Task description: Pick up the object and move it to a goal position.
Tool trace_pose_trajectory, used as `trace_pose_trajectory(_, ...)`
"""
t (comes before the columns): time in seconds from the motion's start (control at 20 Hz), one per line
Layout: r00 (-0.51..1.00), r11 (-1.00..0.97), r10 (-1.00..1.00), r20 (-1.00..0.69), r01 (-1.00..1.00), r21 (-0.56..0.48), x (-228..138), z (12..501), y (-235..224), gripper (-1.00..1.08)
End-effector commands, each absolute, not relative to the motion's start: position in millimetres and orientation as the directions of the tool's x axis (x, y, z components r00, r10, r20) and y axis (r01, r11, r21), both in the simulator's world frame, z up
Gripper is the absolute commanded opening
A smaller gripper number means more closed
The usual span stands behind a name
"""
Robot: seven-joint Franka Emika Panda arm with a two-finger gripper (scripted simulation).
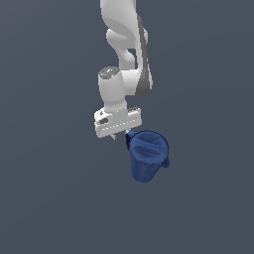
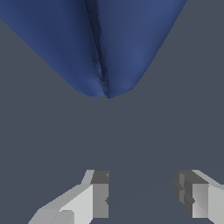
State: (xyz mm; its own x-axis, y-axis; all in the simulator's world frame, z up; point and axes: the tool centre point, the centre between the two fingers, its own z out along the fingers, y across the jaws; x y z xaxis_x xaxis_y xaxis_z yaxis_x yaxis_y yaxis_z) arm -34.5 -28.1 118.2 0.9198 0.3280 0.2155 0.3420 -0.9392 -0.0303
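A plain grey-blue floor (image 1: 44, 198) fills the exterior view. The dark blue pitcher (image 1: 148, 155) lies on it, at five o'clock from centre.

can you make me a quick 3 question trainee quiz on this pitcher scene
1. True or false: the gripper is shut on the pitcher.
2. In the exterior view, the pitcher sits toward which side of the gripper?
A. the exterior view's left
B. the exterior view's right
C. directly above it
3. Fill in: in the wrist view, the space between the two fingers holds only ____.

Key
1. False. The jaws stand apart with nothing between them, and the pitcher lies beyond the fingertips.
2. B. The blue pitcher is lower and to the exterior view's right of the white gripper.
3. Bare grey floor.
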Motion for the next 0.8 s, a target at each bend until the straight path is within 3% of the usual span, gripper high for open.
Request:
trace_pose_trajectory(0.0, 0.902, -0.93, 0.338, 0.268, 0.363, -0.049, -31, 118, -24, 0.28)
trace_pose_trajectory(0.75, 0.725, -0.88, 0.297, 0.622, 0.461, -0.118, -7, 179, -6, 0.28)
